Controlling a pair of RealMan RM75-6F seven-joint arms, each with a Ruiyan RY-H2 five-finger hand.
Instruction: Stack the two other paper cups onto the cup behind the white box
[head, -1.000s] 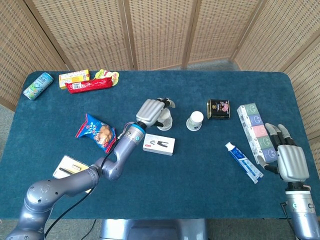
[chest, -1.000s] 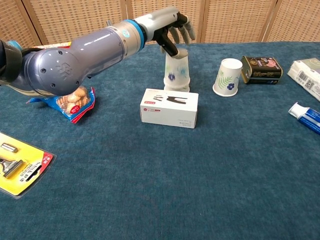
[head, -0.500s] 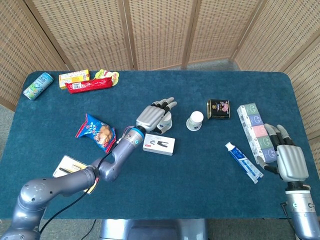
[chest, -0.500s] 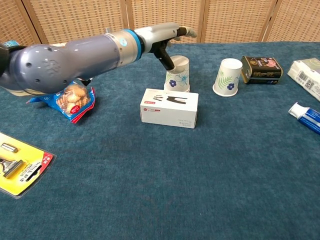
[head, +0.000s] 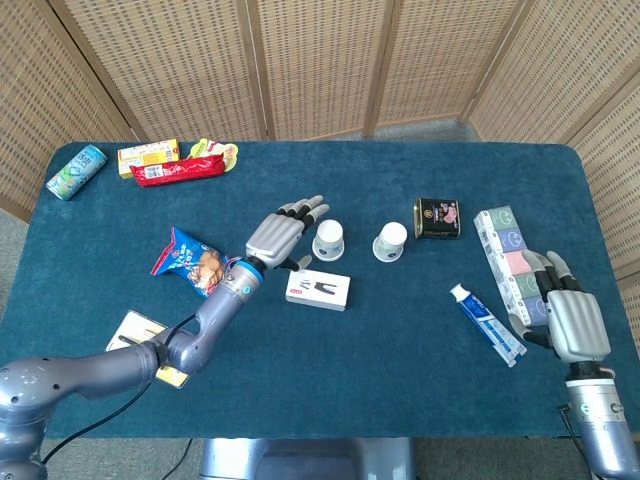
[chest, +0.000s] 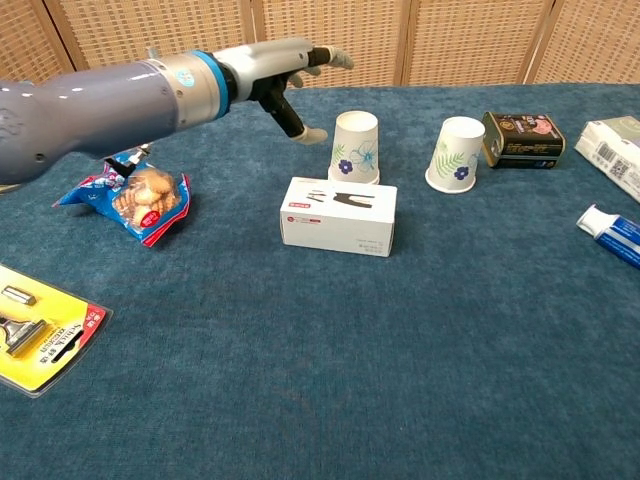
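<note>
A paper cup with blue flowers (head: 327, 240) (chest: 356, 147) stands upside down right behind the white box (head: 318, 289) (chest: 339, 215); it looks like one cup nested on another. A second paper cup with green leaves (head: 390, 241) (chest: 454, 154) stands upside down to its right. My left hand (head: 282, 233) (chest: 283, 72) hovers open just left of the flowered cup, fingers spread, holding nothing. My right hand (head: 571, 315) hovers open near the table's right front edge, far from the cups.
A dark tin (head: 437, 217) (chest: 523, 138) sits right of the leaf cup. A toothpaste tube (head: 486, 323) and a long carton (head: 510, 260) lie at the right. A snack bag (head: 193, 264) (chest: 132, 200), razor pack (chest: 40, 325), can (head: 76, 171) and snack bars (head: 178, 166) occupy the left.
My left hand let go of the flowered cup, which dropped down onto the cup behind the box, then drew back to the left with fingers spread. The right hand barely moved.
</note>
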